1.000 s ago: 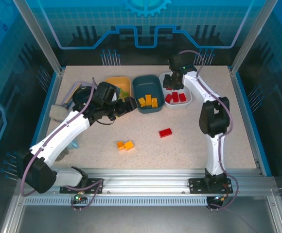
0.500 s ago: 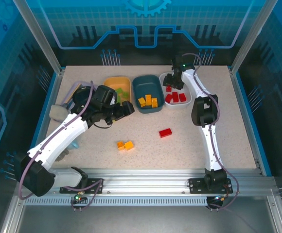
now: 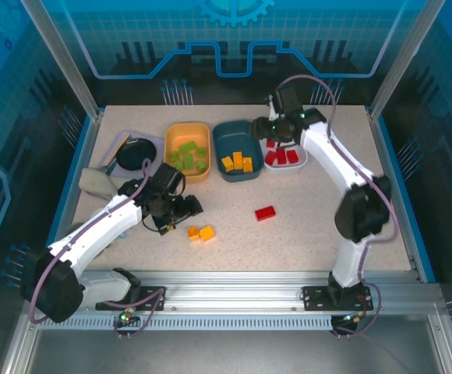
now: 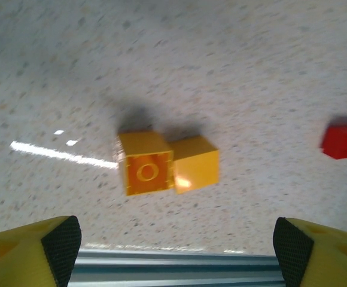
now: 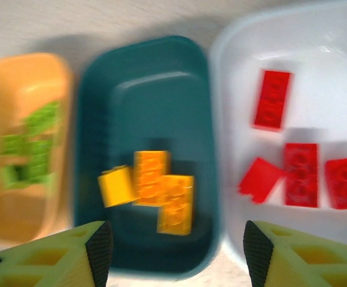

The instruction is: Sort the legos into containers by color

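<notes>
Lower left overhead, the left gripper (image 3: 188, 210) holds its jaws wide and empty near two touching orange-yellow studded plastic bricks (image 4: 167, 162) on the speckled table (image 3: 304, 234). It should centre on one brick, straddling its flat sides. Upper right, the right gripper (image 5: 176, 239) gapes empty over the dark teal plastic tub (image 5: 143, 84).

Left end effector (image 4: 176, 238) spread wide; right end effector (image 5: 177, 248) apparently spread too.
</notes>
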Controlling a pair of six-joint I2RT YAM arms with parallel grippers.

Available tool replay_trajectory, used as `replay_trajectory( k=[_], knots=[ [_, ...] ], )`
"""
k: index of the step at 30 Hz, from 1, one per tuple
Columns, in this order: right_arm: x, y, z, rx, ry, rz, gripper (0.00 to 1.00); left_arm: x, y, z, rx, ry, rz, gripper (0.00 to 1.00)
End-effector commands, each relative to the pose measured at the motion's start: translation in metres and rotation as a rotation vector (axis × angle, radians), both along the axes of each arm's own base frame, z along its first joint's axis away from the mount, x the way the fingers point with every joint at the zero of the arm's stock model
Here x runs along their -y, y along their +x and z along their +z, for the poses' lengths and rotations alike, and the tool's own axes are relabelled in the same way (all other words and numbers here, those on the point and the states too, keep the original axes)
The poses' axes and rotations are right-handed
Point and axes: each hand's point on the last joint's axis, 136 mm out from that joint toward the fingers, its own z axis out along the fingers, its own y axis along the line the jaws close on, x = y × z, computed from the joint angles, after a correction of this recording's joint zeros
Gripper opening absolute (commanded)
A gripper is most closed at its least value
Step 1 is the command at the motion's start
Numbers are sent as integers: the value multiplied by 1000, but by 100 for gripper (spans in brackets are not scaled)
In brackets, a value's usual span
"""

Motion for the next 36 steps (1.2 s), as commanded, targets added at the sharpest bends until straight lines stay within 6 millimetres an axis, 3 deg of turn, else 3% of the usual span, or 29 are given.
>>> replay_trajectory(
  k=[1,9,12,14,18,28,31,36],
  knots=[
    [-35,-42,-5,46,19,130,62,0,-15,-20,-107,-5,60,88],
    [-71,-175,-56,-60,125,416,64,14,-7,-55,-214,-18,90,85],
    [-74,-208,-69,-93,161,487,69,18,-2,-64,-228,-13,81,82],
    [-70,-221,-77,-124,162,496,70,17,0,-68,-237,4,76,78],
    [-61,-228,-82,-138,146,486,70,15,-1,-74,-247,27,75,62],
    [-63,-223,-80,-142,136,482,70,10,-8,-80,-253,77,56,36],
    [-61,-220,-77,-136,145,458,70,3,-6,-66,-219,107,54,34],
    [-40,-198,-53,-89,211,327,69,2,22,-15,-77,138,12,34]
  ],
)
